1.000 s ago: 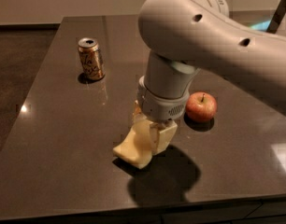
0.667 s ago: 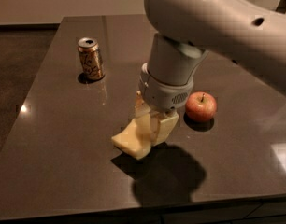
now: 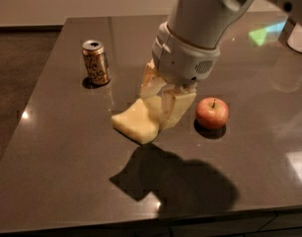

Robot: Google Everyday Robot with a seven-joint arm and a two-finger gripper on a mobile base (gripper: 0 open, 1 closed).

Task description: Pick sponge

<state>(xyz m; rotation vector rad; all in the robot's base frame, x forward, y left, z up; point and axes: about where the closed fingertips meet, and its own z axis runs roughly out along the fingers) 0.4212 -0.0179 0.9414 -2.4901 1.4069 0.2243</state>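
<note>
The sponge [image 3: 135,123] is a pale yellow foam slab. It hangs tilted above the dark table [image 3: 57,147], and its shadow lies on the surface below and in front of it. My gripper [image 3: 162,113] points down over the middle of the table and is shut on the sponge's right end. Its pale yellow blocky fingers [image 3: 179,107] clamp the foam from both sides. The grey wrist and arm [image 3: 190,48] rise to the upper right and hide the table behind them.
A red apple [image 3: 212,113] sits on the table just right of the gripper. An orange drink can [image 3: 95,61] stands upright to the left and further back. The table's front edge runs along the bottom, and dark floor lies to the left.
The arm has risen and straightened, carrying the sponge up off the table. The sponge's shadow now lies well apart from it. The apple and can have not moved.
</note>
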